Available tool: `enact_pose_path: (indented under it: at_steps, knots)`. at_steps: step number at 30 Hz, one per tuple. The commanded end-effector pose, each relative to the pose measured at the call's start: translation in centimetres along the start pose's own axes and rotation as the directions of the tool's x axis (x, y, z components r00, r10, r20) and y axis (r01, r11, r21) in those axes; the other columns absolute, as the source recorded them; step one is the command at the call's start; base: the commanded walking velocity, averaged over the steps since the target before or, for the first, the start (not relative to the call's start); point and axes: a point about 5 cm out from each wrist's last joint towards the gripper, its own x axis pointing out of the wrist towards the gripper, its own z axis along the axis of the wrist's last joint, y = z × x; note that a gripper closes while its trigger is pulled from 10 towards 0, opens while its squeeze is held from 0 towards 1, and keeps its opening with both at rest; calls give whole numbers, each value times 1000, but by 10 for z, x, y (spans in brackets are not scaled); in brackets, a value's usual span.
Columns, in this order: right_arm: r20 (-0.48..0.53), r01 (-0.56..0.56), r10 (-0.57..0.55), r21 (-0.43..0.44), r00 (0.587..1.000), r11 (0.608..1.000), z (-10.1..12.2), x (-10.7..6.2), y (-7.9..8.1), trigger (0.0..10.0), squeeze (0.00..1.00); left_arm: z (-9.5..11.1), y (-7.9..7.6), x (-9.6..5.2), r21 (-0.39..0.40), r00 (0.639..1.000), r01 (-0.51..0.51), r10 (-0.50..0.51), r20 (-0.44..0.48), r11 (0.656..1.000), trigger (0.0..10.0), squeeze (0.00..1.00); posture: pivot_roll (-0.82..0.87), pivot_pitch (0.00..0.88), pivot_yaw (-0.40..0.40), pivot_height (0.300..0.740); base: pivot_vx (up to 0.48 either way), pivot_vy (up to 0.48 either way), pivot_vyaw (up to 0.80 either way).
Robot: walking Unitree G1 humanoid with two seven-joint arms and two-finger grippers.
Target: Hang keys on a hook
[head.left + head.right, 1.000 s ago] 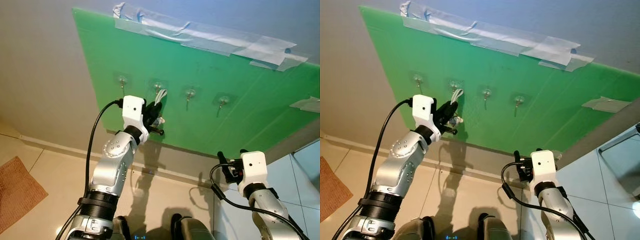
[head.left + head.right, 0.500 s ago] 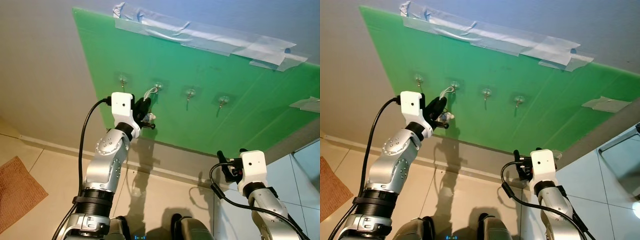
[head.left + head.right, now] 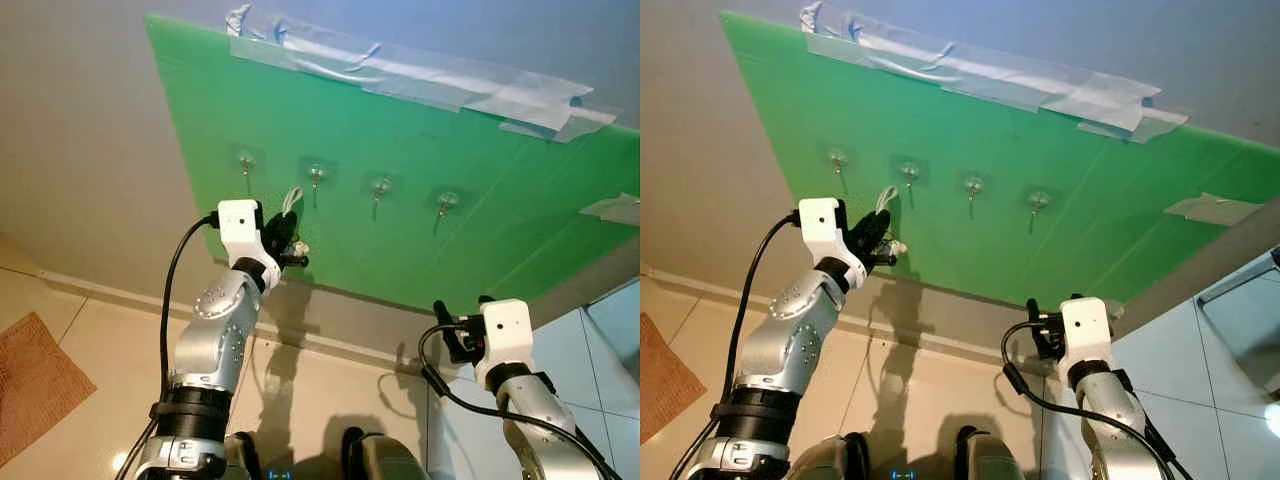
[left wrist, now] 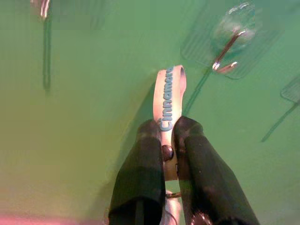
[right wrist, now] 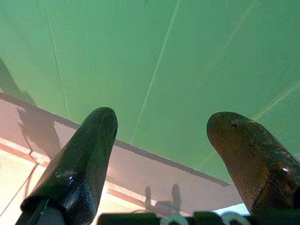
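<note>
Keys [image 3: 290,243]: small bunch w/ pale strap loop [image 4: 169,96], blue lettering "Cinnamo…" on it. Strap pinched betw. left gripper's [image 4: 169,129] black fingers, loop end sticking up toward green board, just below the hooks, not on any. Hooks: four clear stick-on pads w/ metal hooks in a row on the board; second from left [image 3: 316,174] is nearest the loop, up and right of it.
</note>
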Motion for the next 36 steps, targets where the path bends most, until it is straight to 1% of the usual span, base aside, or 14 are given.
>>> enact_pose_path:
  at_steps: [1, 2, 5, 7, 12, 17, 21, 24, 27, 28, 29, 36]
  knots:
    - [-19, 13, -13, -8, 1000, 1000, -4, -2, -5, 10000, 173, 11, -10, -1, 121, 996, 29, -38, 75, 992, 0, 0, -176, 145, -79, 740, 0, 0, 0]
    - [-19, 12, -13, -8, 1000, 1000, -5, -2, -5, 10000, 176, 13, -15, -3, 164, 994, 42, -59, 96, 986, 0, 0, -174, 144, -78, 740, 0, 0, 0]
    - [-19, 12, -12, -8, 1000, 1000, -5, -2, -5, 10000, 173, 13, -20, -5, 179, 992, 55, -73, 99, 982, 0, 0, -175, 143, -77, 740, 0, 0, 0]
    - [-20, 13, -13, -6, 1000, 1000, -5, -2, -4, 10000, 173, 10, -24, -9, 171, 992, 66, -84, 97, 983, 0, 0, -175, 142, -76, 740, 0, 0, 0]
    - [-21, 13, -13, -5, 1000, 1000, -5, -2, -4, 10000, 173, 11, -28, -11, 183, 989, 79, -100, 110, 980, 0, 0, -174, 143, -74, 740, 0, 0, 0]
    - [-24, 14, -14, -1, 1000, 1000, -7, -2, -3, 10000, 173, 13, -36, -15, 168, 983, 127, -147, 114, 978, 0, 0, -172, 144, -70, 740, 0, 0, 0]
    - [-25, 15, -15, 1, 1000, 1000, -8, -2, -2, 10000, 176, 12, -41, -14, 158, 979, 155, -173, 108, 975, 0, 0, -172, 145, -69, 740, 0, 0, 0]
    - [-26, 12, -12, 2, 1000, 1000, -8, -2, -1, 10000, 176, 11, -46, -9, 149, 977, 178, -193, 95, 973, 0, 0, -170, 145, -67, 740, 0, 0, 0]
    - [-25, 10, -10, 1, 1000, 1000, -8, -2, -1, 10000, 176, 12, -46, -6, 129, 978, 175, -187, 93, 976, 0, 0, -170, 145, -67, 740, 0, 0, 0]
    - [-25, 12, -11, 2, 1000, 1000, -8, -2, -1, 10000, 173, 13, -41, -1, 85, 983, 153, -160, 85, 985, 0, 0, -177, 145, -65, 740, 0, 0, 0]
    - [-25, 12, -11, 2, 1000, 1000, -8, -2, -1, 10000, 173, 13, -41, -1, 85, 983, 153, -160, 85, 985, 0, 0, -177, 145, -65, 740, 0, 0, 0]
    - [-27, 19, -19, 6, 999, 1000, -8, -4, -1, 10000, 176, 11, -21, 10, -33, 997, 56, -54, 50, 998, 0, 0, -181, 146, -64, 740, 0, 0, 0]
